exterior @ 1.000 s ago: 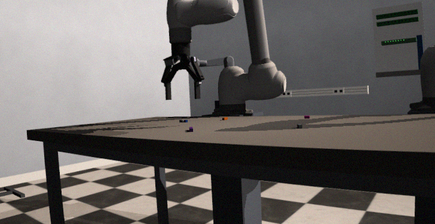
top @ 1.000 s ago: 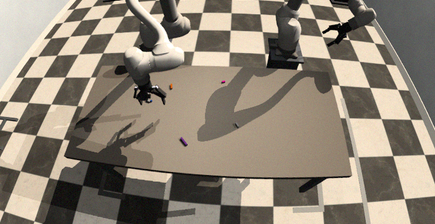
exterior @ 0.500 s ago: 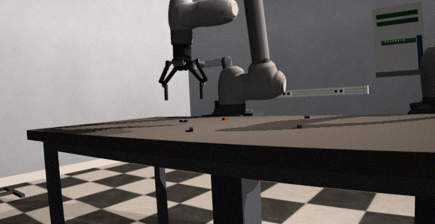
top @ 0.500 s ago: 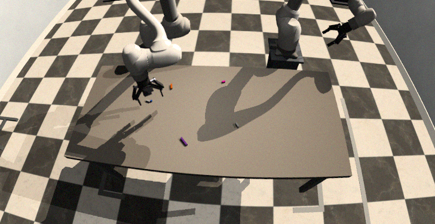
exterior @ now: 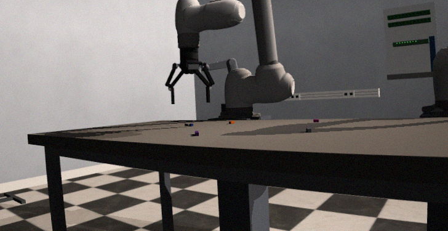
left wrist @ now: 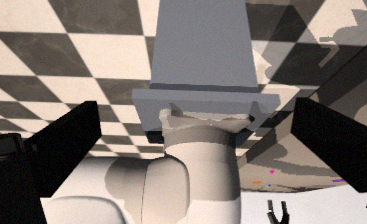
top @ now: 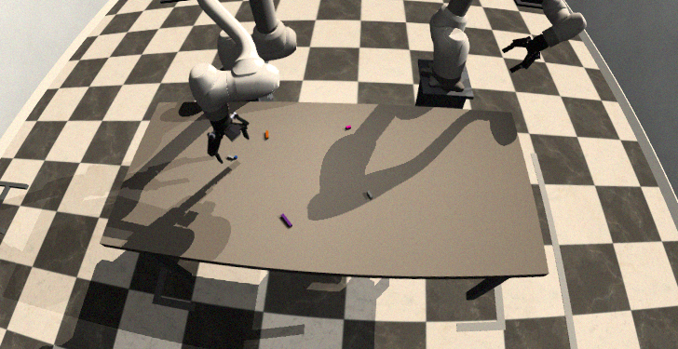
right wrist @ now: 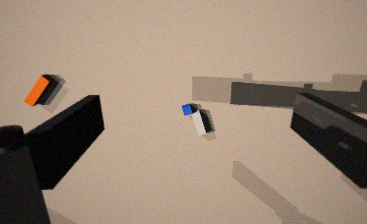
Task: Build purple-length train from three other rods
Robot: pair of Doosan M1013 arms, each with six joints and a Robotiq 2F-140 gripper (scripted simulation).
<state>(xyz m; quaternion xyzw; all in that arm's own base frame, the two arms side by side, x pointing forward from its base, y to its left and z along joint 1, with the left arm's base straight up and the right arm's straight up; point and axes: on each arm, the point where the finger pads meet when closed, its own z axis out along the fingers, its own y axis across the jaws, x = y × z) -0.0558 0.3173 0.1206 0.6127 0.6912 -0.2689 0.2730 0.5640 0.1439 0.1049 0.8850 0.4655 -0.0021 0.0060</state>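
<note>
A blue rod (top: 235, 157) (exterior: 191, 124) (right wrist: 187, 109) lies against or almost against one end of a light grey rod (top: 230, 157) (right wrist: 200, 123), at an angle to it. An orange rod (top: 266, 134) (exterior: 231, 122) (right wrist: 36, 91) lies nearby. A magenta rod (top: 347, 127) (exterior: 316, 121) is near the back edge. A second grey rod (top: 369, 194) (exterior: 308, 130) lies right of centre. The purple rod (top: 286, 220) (exterior: 196, 133) lies towards the front. My right gripper (top: 233, 149) (exterior: 190, 102) (right wrist: 196, 111) is open and empty above the blue and light grey rods. My left gripper (top: 508, 60) (left wrist: 196, 116) is open and empty, off the table.
The table (top: 440, 233) (exterior: 266, 144) bears all the rods, spread well apart except the blue and light grey pair. The left arm stands on a pedestal (top: 443, 99) (left wrist: 204, 45) behind the table. Arm shadows cross the table and darken the second grey rod.
</note>
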